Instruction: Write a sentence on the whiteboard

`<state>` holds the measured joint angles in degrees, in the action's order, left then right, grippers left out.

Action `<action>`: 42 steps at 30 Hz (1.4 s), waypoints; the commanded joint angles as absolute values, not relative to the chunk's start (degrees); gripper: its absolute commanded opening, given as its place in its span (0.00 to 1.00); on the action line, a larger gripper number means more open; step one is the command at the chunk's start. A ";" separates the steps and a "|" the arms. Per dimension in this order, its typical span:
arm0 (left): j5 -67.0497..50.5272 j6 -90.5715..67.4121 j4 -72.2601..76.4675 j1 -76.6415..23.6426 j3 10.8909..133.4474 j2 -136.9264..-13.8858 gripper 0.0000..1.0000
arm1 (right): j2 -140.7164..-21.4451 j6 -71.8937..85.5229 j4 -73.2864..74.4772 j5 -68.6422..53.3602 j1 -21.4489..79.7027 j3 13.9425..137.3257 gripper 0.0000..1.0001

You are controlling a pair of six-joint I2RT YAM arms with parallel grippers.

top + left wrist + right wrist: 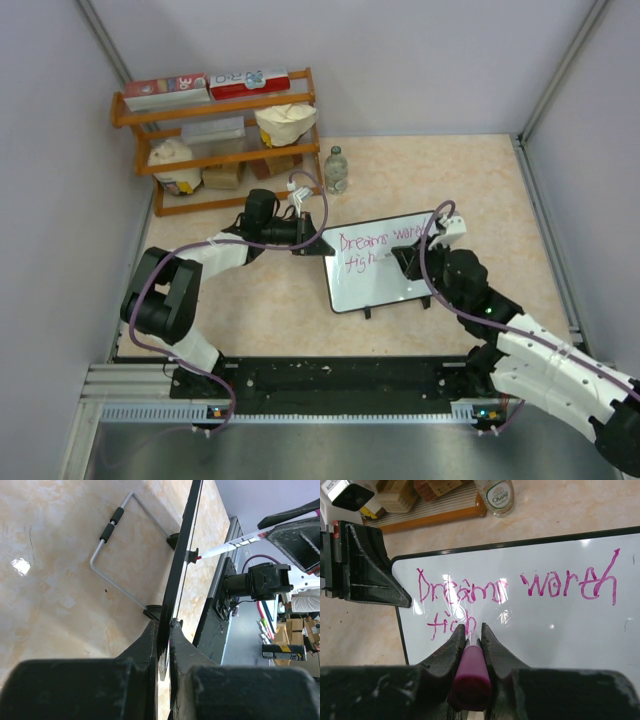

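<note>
The whiteboard stands tilted at the table's middle; it also shows in the right wrist view. The sentence in pink-magenta reads "Dreams worth" with "figh" begun below. My left gripper is shut on the whiteboard's left edge, seen edge-on in the left wrist view. My right gripper is shut on a pink marker, its tip just off the board at the second line. The marker also shows in the left wrist view.
A wooden shelf with boxes and bags stands at the back left. A glass bottle stands behind the board, also in the right wrist view. The board's wire stand rests on the table.
</note>
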<state>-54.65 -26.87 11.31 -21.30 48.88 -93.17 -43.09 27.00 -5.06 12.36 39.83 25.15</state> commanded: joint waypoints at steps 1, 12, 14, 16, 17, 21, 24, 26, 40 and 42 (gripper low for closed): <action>-47.02 -24.17 9.76 -20.83 49.92 -93.25 0.00 | -40.43 25.93 -6.33 12.48 39.20 27.77 0.00; -47.02 -24.17 9.67 -20.83 49.83 -92.73 0.00 | -45.70 24.70 -8.87 14.06 38.67 29.97 0.00; -47.11 -24.17 9.67 -20.83 49.83 -92.81 0.00 | -46.75 24.70 -9.23 13.71 38.67 30.15 0.00; -47.11 -24.17 9.58 -20.83 49.92 -92.81 0.00 | -47.46 24.70 -9.40 13.97 38.58 30.15 0.00; -46.94 -24.17 9.58 -20.83 49.83 -92.81 0.00 | -47.90 24.70 -9.49 13.89 38.50 30.15 0.00; -47.02 -24.08 9.49 -20.83 49.83 -92.72 0.00 | -48.08 24.87 -9.41 14.06 38.50 29.45 0.00; -46.93 -24.08 9.49 -20.83 49.83 -92.64 0.00 | -47.55 24.79 -8.53 14.50 38.41 29.18 0.00; -46.93 -23.99 9.49 -20.83 49.83 -92.81 0.00 | -47.29 24.70 -7.82 14.68 38.23 28.66 0.00; -46.93 -24.08 9.58 -20.83 49.92 -92.99 0.00 | -44.03 24.43 -4.57 14.77 36.21 27.16 0.00; -47.11 -24.17 9.67 -20.83 50.01 -93.08 0.00 | -43.77 24.43 -4.66 14.07 36.21 27.68 0.00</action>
<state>-54.72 -26.89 11.31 -21.30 48.88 -93.14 -44.86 25.50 -4.36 13.87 36.88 27.00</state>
